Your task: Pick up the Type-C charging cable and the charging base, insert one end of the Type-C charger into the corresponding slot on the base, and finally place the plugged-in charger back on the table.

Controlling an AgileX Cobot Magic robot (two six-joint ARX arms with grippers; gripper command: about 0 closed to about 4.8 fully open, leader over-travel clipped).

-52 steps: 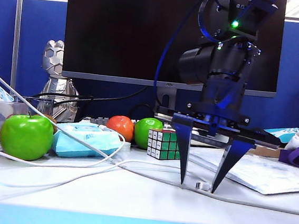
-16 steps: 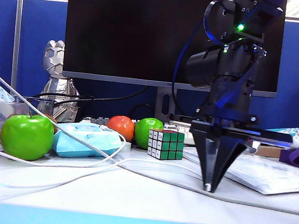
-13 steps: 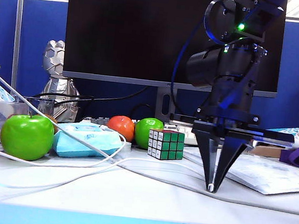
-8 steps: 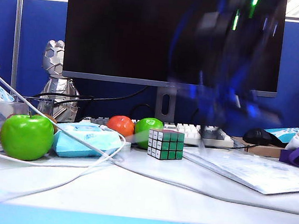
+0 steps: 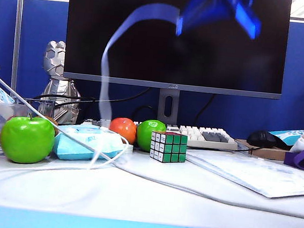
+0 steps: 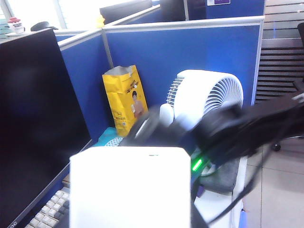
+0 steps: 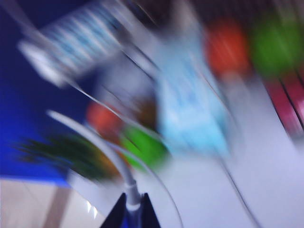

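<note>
The right gripper, pinched shut on the Type-C charging cable, blurs at one o'clock above the table. The left gripper, itself unseen, has the charging base at the lower middle of its view; grip unclear. No writing legible.

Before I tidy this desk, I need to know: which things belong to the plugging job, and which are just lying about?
Job:
Type-C charging cable, pinched in the right gripper
charging base, at the left gripper
table

Lying about:
green apple
wet-wipes pack
Rubik's cube
keyboard
monitor
</note>
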